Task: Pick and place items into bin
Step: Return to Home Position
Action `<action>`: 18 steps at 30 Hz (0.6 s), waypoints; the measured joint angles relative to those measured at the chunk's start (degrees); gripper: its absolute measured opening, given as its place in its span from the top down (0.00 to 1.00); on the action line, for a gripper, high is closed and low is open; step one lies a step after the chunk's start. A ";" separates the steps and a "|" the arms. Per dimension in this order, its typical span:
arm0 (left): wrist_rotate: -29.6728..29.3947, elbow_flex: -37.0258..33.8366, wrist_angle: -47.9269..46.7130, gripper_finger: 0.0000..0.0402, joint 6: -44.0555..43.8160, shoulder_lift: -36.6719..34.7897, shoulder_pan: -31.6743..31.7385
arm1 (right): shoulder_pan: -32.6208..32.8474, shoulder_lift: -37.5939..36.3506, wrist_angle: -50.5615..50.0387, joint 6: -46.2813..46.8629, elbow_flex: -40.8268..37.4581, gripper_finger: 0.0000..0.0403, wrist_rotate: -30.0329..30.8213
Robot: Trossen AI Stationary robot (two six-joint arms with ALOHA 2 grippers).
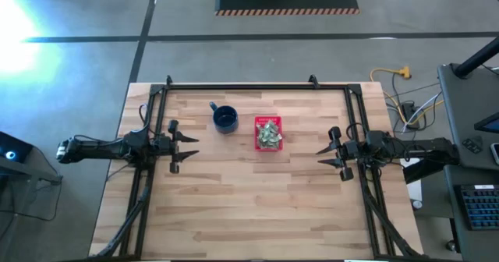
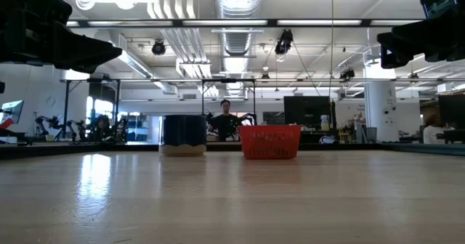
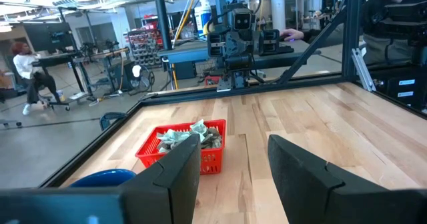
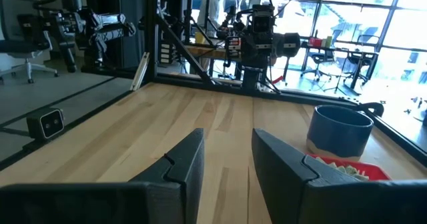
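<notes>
Left gripper (image 1: 191, 146) hung well to the left of the red basket (image 1: 269, 119) and right gripper (image 1: 323, 156) well to its right, both raised off the table with fingers parted and nothing between them. Green packets (image 1: 270, 136) lay heaped inside the basket, none made out outside it; blue mug (image 1: 226, 119) stood near the basket's left side. Judgement: homing looked nearly complete, so any last motion should be slow and directed away from the basket, clear of its rim and the mug.
</notes>
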 joint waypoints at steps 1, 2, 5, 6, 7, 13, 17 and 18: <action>0.00 0.00 0.00 0.60 0.00 0.00 0.00 | 0.00 0.00 -0.02 -0.08 0.00 0.71 -0.01; 0.00 0.00 0.00 0.60 0.00 0.00 0.00 | 0.00 0.00 0.00 -0.08 0.00 0.71 -0.01; 0.00 0.00 0.00 0.60 0.00 0.00 0.00 | 0.00 0.00 0.00 -0.02 0.00 0.72 -0.01; 0.00 0.00 0.00 0.60 0.00 0.00 0.00 | -0.01 0.00 -0.01 -0.09 0.00 0.72 0.00; 0.00 0.00 0.00 0.60 0.00 0.00 0.00 | 0.00 0.00 0.00 -0.09 0.00 0.72 0.00; 0.00 0.00 0.00 0.60 0.00 0.00 0.00 | 0.00 0.00 0.00 -0.04 0.00 0.72 -0.01; 0.00 0.00 0.00 0.60 0.02 0.00 0.00 | 0.00 0.00 -0.01 -0.08 0.00 0.73 -0.01; 0.00 0.00 0.00 0.60 0.01 0.00 0.00 | -0.02 0.00 -0.01 -0.05 0.00 0.73 0.00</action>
